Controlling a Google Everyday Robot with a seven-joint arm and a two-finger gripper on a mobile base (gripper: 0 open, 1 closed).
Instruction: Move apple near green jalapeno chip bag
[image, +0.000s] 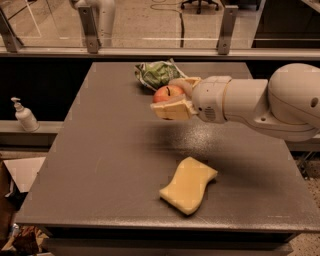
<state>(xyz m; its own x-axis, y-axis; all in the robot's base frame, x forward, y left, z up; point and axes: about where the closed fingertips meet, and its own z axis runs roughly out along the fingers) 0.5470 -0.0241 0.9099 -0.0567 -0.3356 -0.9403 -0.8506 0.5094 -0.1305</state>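
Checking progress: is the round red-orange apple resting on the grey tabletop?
No, the end effector grips the apple above the tabletop, beside the crumpled green foil bag.

We see a wavy yellow sponge (189, 185) lying flat on the near right of the dark grey table (100, 165), well in front of the gripper (169, 97), which hangs over the table's far middle. Off the table to the left, a white pump bottle (25, 116) stands upright on a low ledge.

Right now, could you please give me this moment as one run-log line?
gripper: shut on apple, above table | green jalapeno chip bag: just behind apple | sponge: front of table
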